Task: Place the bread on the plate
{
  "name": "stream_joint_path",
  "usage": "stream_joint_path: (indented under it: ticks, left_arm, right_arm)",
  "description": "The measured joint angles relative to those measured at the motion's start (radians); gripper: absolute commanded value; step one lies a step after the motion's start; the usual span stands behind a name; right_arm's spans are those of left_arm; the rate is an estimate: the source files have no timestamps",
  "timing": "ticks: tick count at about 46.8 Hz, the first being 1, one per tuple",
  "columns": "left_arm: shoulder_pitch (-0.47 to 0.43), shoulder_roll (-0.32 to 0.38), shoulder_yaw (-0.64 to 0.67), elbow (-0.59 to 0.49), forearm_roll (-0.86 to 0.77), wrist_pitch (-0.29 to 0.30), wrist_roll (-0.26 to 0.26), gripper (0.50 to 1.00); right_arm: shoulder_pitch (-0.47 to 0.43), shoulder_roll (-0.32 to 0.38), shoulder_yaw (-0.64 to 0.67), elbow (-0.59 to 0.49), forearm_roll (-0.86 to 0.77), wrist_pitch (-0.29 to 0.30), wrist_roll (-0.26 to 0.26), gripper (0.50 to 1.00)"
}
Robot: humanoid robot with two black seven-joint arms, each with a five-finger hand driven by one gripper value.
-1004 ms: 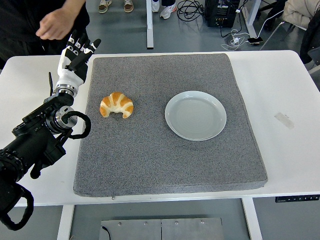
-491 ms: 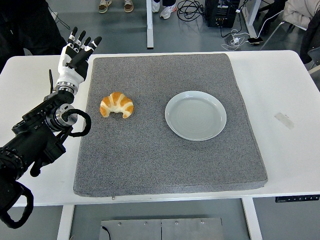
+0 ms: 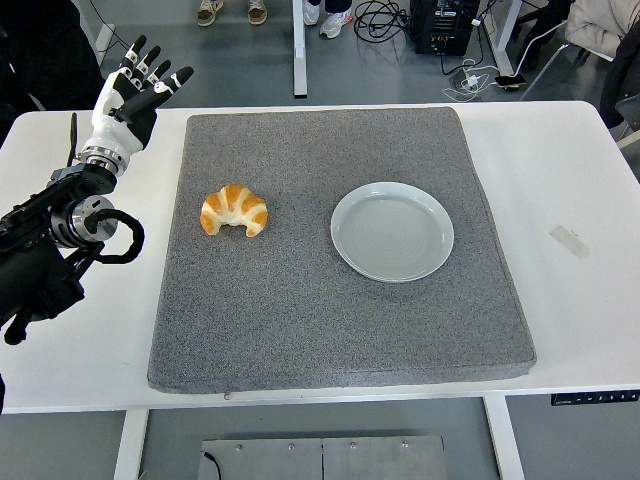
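The left hand (image 3: 127, 96) has drawn back left, off the grey mat (image 3: 330, 240).

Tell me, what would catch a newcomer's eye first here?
Probably the golden-brown croissant lying on the left part of the grey felt mat, with the empty round pale grey plate to its right, apart from it. Then the robot's white-and-black left hand, raised with fingers spread over the white table's far left corner.
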Motion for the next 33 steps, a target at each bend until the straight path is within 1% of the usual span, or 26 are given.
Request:
stream_joint_path:
  ticks: [3, 11, 14, 19, 25, 30, 33]
  left_arm:
    - [-0.014, 0.026, 0.050, -0.024, -0.001, 0.001, 0.010, 0.984]
    - [-0.049, 0.058, 0.165, -0.087, 0.001, 0.015, 0.018, 0.986]
    - [-0.066, 0.074, 0.220, -0.112, 0.004, 0.030, 0.019, 0.986]
    - [-0.094, 0.103, 0.310, -0.181, 0.027, 0.078, 0.019, 0.984]
    - [-0.127, 0.150, 0.392, -0.302, 0.111, 0.154, 0.022, 0.984]
    - [-0.170, 0.204, 0.473, -0.403, 0.168, 0.226, 0.054, 0.986]
    - [-0.190, 0.226, 0.520, -0.444, 0.191, 0.253, 0.061, 0.986]
  right_arm:
    - [0.000, 0.000, 0.000, 0.000, 0.000, 0.000, 0.000, 1.000]
    - [0.000, 0.000, 0.000, 0.000, 0.000, 0.000, 0.000, 1.000]
    - [0.000, 0.000, 0.000, 0.000, 0.000, 0.000, 0.000, 1.000]
    - [0.000, 0.000, 0.000, 0.000, 0.000, 0.000, 0.000, 1.000]
    - [0.000, 0.000, 0.000, 0.000, 0.000, 0.000, 0.000, 1.000]
    - [0.000, 0.000, 0.000, 0.000, 0.000, 0.000, 0.000, 1.000]
    - [0.000, 0.000, 0.000, 0.000, 0.000, 0.000, 0.000, 1.000]
